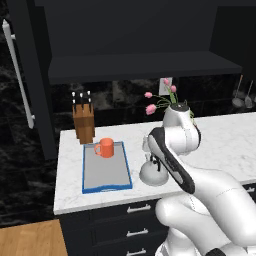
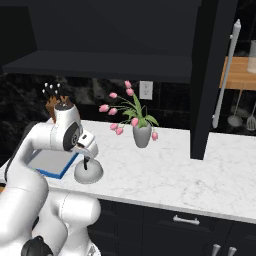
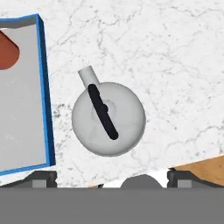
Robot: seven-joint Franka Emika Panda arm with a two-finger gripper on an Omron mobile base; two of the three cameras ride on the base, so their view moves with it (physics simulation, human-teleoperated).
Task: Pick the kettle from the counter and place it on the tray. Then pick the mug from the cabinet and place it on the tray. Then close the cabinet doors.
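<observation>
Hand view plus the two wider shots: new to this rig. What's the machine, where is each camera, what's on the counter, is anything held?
It is a rendered kitchen with a white robot arm on a mobile base. Two cameras sit behind it, left and right; a third on the hand looks straight down.

On the counter: a blue-rimmed tray with the orange mug on it, the kettle beside the tray on bare marble, a knife block and a flower vase.

The gripper hangs open just above the kettle, holding nothing. The cabinet doors stand open.
</observation>
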